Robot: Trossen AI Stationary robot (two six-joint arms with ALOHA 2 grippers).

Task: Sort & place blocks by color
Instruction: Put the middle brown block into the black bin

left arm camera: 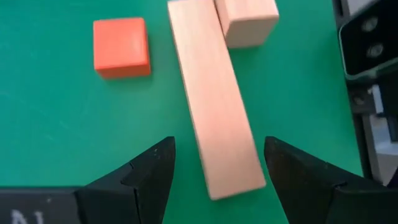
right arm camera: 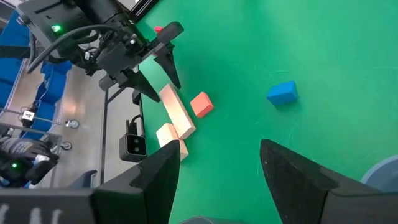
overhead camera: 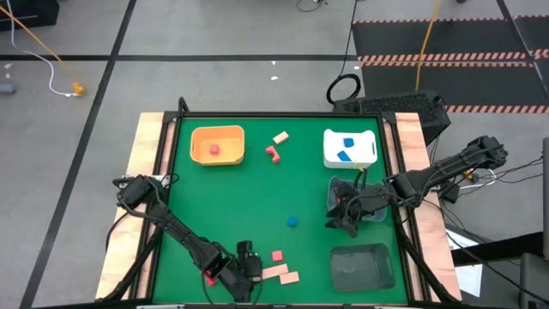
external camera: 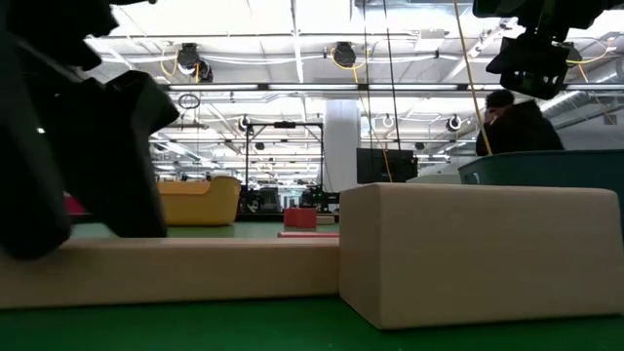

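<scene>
Your left gripper has its fingers spread, one on each side of the long tan bar. The short tan block touches the bar's far end, and the red cube lies near on its other side. The green mat in the middle is free except for one blue block.

Along the far edge of the surface: left tray with one cube in it, right tray with two blocks in it. Between those trays, a short bar and just nearer, a small odd-shaped piece. Roughly mid-surface, a lone cube, well apart from everything. Down at the near edge, a little cluster: another cube, then a long bar beside it, then a stubby block touching the bar. Left gripper right there, bar's end between its fingers. Near-right corner: a bin; just behind it, one more tray under the right gripper.
</scene>
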